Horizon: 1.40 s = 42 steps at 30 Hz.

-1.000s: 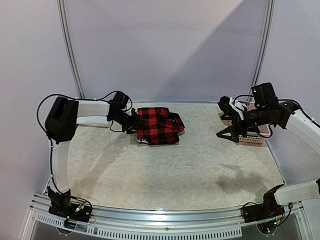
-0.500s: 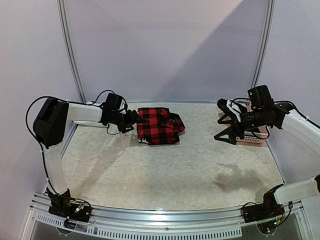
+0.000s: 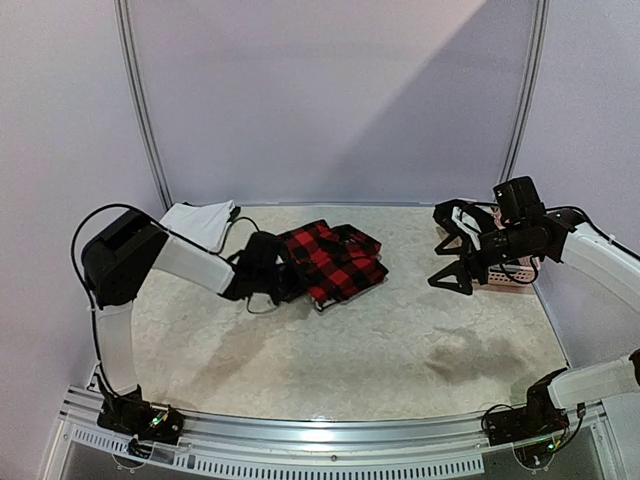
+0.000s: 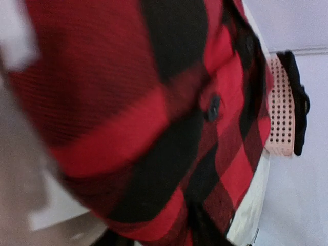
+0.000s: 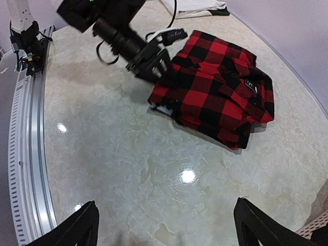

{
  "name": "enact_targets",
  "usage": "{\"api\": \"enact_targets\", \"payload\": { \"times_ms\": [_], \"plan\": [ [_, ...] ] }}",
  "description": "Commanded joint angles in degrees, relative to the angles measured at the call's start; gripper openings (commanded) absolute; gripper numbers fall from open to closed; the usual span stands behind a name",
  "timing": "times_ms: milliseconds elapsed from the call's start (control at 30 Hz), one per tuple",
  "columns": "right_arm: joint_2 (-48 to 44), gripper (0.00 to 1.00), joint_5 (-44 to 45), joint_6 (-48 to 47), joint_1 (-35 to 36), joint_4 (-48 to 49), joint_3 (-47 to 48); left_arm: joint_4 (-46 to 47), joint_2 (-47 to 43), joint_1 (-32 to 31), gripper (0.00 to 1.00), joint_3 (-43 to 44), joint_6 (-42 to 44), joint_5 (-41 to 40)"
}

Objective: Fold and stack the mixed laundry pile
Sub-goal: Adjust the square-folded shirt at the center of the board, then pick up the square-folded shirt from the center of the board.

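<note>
Red-and-black flannel shirt (image 3: 335,260) is lying folded on the bench (image 3: 400,340), the left pincer (image 5: 156,64) opening at its left edge. The right pincer (image 5: 166,230) is hovering released beside the pink basket (image 3: 510,275); a white cloth (image 3: 200,222) is sitting far-left.

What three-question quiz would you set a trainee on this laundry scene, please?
1. True or false: the right end effector is holding the flannel shirt.
2. Multiple choice: where does the white cloth lie? A) at the far-left corner of the table; B) on top of the flannel shirt; C) in the right end effector.
3. Short answer: which arm's end effector is at the edge of the flannel shirt?

Key
1. False: it hangs open and empty, well apart from the shirt.
2. A.
3. The left end effector.
</note>
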Motion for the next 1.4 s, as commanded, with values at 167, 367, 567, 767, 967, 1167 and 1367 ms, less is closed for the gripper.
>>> {"api": "enact_targets", "payload": {
  "times_ms": [167, 367, 567, 767, 967, 1167, 1367],
  "plan": [
    [0.57, 0.92, 1.03, 1.26, -0.12, 1.02, -0.06, 9.83, 1.53, -18.58, 1.00, 10.72, -12.19, 1.01],
    [0.88, 0.92, 1.18, 2.20, -0.16, 3.02, -1.91, -28.32, -11.21, -15.02, 1.00, 20.61, 22.61, -3.54],
    [2.50, 0.92, 0.72, 6.84, -0.12, 5.77, -1.22, -47.61, -17.87, -13.48, 1.00, 28.47, 45.50, -34.08],
    [8.18, 0.92, -1.66, 8.33, -0.12, 5.77, 0.13, -48.52, -11.81, 1.16, 0.98, 30.81, 49.03, -23.71],
    [8.03, 0.92, -1.38, 7.97, -0.11, 6.38, -1.25, -57.93, 4.85, 9.82, 0.98, 42.96, 47.79, -3.55],
    [7.30, 0.92, -1.09, 6.47, -0.12, 6.24, -2.47, -55.20, 13.90, 13.52, 0.99, 44.90, 42.65, 11.86],
    [7.54, 0.92, -1.34, 5.91, -0.13, 6.05, -2.76, -47.39, 16.77, 14.37, 0.96, 40.89, 35.48, 23.64]
  ]
}}
